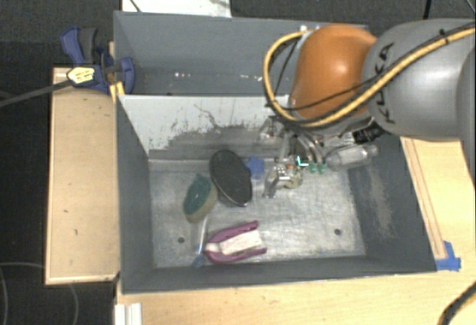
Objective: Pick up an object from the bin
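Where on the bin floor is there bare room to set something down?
The right half of the floor is bare, between the tool and the right wall. Crowded: left of the tool, where the dark oval disc, green pad, small blue piece and purple packet cluster.

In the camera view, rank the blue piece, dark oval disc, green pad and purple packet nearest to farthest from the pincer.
1. Blue piece, just left of the pincer.
2. Dark oval disc, further left.
3. Green pad, left, and purple packet, front: too close to call.
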`<state>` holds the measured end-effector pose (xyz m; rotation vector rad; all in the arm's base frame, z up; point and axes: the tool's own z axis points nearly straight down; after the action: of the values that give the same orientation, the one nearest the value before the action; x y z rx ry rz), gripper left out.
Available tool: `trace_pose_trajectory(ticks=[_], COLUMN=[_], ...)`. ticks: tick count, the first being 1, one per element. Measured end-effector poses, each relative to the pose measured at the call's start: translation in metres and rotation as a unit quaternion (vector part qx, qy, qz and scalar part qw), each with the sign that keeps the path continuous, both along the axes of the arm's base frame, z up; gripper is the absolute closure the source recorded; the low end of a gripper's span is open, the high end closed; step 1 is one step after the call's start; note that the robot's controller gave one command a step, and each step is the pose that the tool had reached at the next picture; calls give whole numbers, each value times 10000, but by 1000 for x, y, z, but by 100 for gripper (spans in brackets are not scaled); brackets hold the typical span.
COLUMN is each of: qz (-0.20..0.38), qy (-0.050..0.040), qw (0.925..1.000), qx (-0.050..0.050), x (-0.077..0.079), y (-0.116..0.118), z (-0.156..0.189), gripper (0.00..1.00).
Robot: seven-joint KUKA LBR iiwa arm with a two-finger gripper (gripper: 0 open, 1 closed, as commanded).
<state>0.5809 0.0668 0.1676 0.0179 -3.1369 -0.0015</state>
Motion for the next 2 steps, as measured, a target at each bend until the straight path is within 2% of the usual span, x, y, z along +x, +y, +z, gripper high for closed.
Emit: trace_pose_trajectory(ticks=[1,2], qz=[970,1033], qy=[-47,-30], qw=[9953,9946], qx=[8,6], x=[10,13], y=[49,48], z=[-65,-94], gripper=[0,0])
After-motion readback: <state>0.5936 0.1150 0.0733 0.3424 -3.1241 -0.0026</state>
